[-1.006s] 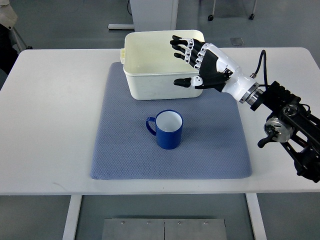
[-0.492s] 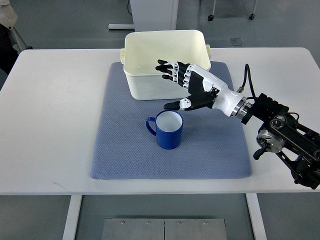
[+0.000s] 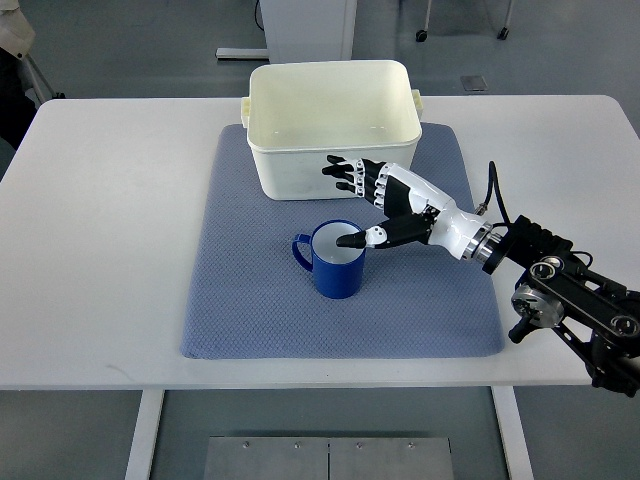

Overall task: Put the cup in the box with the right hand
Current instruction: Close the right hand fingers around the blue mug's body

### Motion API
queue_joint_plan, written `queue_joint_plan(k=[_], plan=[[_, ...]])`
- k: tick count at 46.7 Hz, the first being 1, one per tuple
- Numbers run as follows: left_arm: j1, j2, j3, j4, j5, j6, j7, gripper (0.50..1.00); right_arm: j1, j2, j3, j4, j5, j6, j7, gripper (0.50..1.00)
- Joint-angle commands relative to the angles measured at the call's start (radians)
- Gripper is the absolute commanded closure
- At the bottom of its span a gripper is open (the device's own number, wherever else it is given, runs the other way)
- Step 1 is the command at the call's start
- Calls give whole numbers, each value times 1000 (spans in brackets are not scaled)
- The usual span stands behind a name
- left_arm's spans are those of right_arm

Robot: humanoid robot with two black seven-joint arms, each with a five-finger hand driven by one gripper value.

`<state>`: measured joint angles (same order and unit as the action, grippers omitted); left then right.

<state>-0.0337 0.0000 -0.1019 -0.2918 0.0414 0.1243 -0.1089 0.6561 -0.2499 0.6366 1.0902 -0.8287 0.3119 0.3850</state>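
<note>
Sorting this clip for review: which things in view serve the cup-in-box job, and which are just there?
Job:
- blue enamel mug, upright on the mat
- cream plastic box
- right hand, open at the mug's rim

Just there:
- blue-grey textured mat
- white table

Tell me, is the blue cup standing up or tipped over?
Upright: the cup stands on the mat, its round mouth facing up.

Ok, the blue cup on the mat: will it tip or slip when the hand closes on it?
Probably stiff: the blue cup looks like glossy enamel, so the right hand could slip on it. It stands upright and looks empty, so likely light; a sideways nudge at the rim might tip it. The textured mat should limit sliding.
</note>
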Motion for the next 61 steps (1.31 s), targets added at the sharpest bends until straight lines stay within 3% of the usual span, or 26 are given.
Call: queue_joint_plan(k=[1, 16, 34, 61], plan=[[0, 0, 1, 0, 0, 0, 0, 500, -7, 1, -5, 0, -3, -2, 3, 500], [0, 0, -1, 0, 0, 0, 0, 500, -26, 20, -12, -26, -21, -19, 6, 500], [0, 0, -1, 0, 0, 0, 0, 500, -26, 41, -67, -81, -23, -28, 60, 502], [0, 0, -1, 0, 0, 0, 0, 500, -30, 60, -100, -113, -24, -54, 64, 502]])
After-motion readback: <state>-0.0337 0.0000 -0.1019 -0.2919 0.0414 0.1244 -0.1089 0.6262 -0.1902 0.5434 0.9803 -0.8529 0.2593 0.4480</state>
